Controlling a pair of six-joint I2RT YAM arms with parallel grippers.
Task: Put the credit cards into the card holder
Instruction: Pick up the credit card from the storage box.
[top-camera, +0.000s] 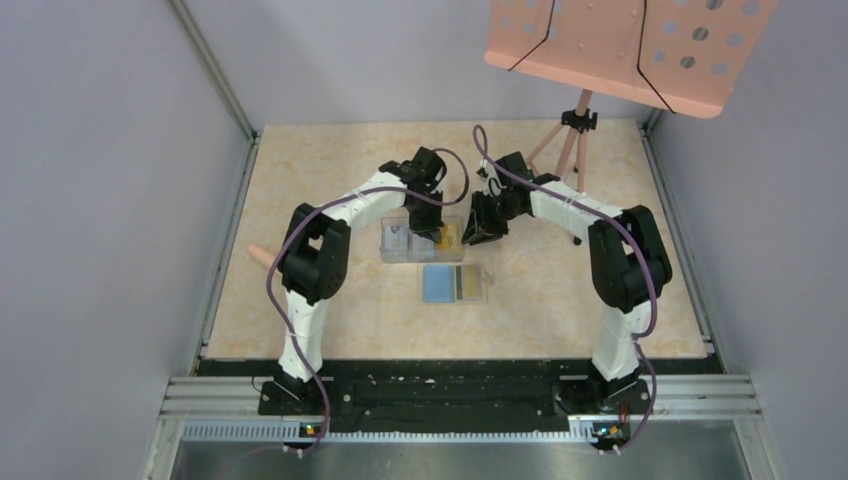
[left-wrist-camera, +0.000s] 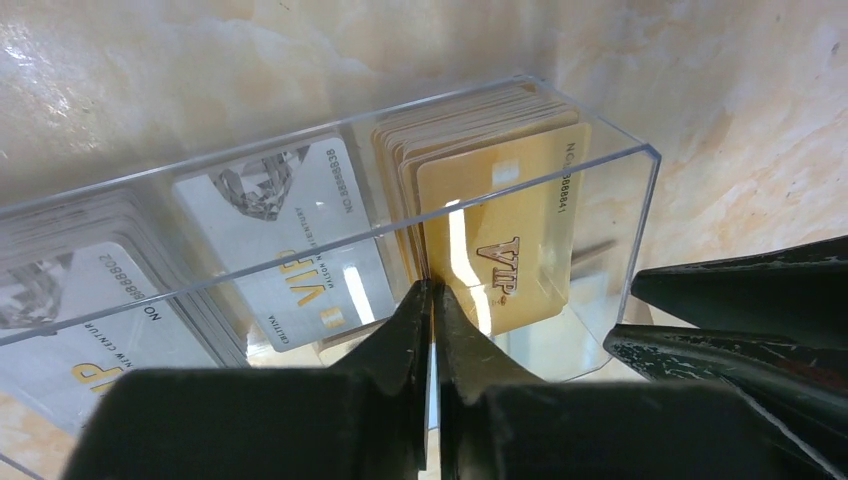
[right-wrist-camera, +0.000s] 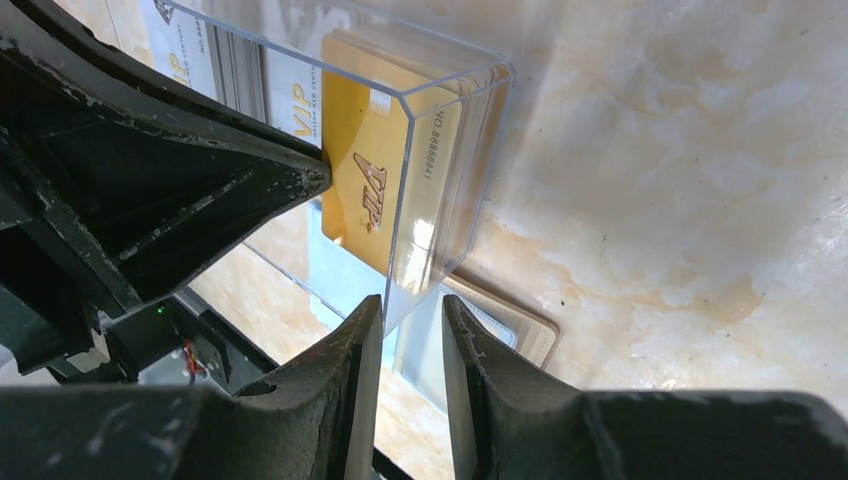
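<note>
Near the middle of the surface (top-camera: 330, 160), the left tool (left-wrist-camera: 432, 298) stood inside the end compartment of the clear box (left-wrist-camera: 612, 190). It was closed to a thin slit at the left edge of the front gold one of the credit cards (left-wrist-camera: 500, 250). Whether a card was actually caught in it could not be told. The right tool (right-wrist-camera: 411, 308) was partly open, its jaws astride the box's end corner without clearly touching it. The card holder (top-camera: 437, 283) lay open, blue side up, just beside the box toward the surface's near edge.

To do this pick well, the pinch probably needed to take one card only, off the front of the leaning stack. It should then lift straight up, clear of the wall. The right tool would likely do best steadying the box, since so light a box could rise with the card.
</note>
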